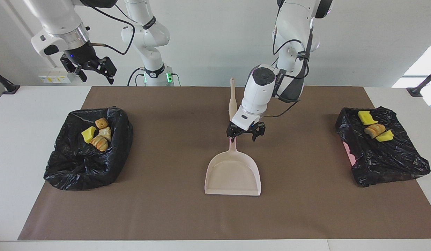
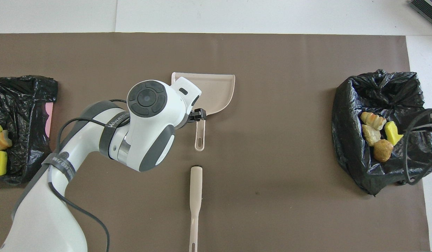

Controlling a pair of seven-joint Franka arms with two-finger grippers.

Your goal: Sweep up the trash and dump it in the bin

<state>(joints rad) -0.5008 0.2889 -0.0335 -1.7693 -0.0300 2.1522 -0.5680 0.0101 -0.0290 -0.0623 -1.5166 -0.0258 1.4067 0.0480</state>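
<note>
Surface: brown mat (image 1: 166, 216), dustpan (image 1: 232, 174) at centre, handle pointing toward the robots.
Left gripper (image 1: 245, 133): fingers apart, over the handle, holding nothing.
Right gripper (image 1: 91, 68): fingers apart, waits raised.
Trash (image 1: 97, 134): in both black bags (image 1: 79, 164).

A white tabletop (image 1: 34, 115) carried a large brown mat (image 1: 166, 216) that covered most of its surface. A plain pale wall (image 1: 208, 38) stood at the robots' end, bearing a small socket strip (image 1: 51, 79). Bright daylight entered at the left arm's end of the tabletop (image 1: 416, 69).
</note>
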